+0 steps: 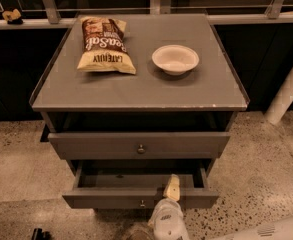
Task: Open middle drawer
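The gripper (172,188) sits low in view, just right of centre, pale tip pointing up. Its white wrist (167,221) meets the bottom edge; the arm (266,230) crosses the lower right corner

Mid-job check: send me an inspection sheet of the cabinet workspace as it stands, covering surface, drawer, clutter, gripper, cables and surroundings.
Surface: flat grey cabinet top, carrying two items.
Job's things: grey flat-fronted middle drawer with a small round metal knob, pulled out well beyond the taller grey top drawer front; its inside is dark, contents cannot be told.
Clutter: tan and brown crisp bag at rear left; round white bowl at rear right, apart from the bag.
Gripper: white gripper at the middle drawer's front edge, right of the knob.
Cables: nothing seen.
Surroundings: speckled stone floor; white post at right; metal railing behind.
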Robot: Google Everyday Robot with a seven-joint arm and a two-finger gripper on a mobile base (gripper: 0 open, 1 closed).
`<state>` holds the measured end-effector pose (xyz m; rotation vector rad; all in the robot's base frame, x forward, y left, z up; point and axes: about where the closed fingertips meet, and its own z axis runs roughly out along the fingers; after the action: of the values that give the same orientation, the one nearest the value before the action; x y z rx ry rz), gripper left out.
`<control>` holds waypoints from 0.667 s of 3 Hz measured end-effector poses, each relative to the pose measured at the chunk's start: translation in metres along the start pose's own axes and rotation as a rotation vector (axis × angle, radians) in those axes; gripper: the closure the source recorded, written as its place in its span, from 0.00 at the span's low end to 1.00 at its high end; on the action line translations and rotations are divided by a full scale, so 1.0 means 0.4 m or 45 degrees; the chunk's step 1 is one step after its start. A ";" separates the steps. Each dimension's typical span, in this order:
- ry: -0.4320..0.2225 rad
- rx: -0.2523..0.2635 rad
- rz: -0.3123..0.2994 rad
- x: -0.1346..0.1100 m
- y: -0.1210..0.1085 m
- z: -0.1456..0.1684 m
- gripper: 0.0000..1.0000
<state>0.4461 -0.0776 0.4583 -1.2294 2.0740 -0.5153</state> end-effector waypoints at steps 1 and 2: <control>0.000 0.000 0.000 0.000 0.000 0.000 0.19; 0.000 0.000 0.000 0.000 0.000 0.000 0.42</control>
<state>0.4461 -0.0776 0.4583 -1.2295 2.0740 -0.5153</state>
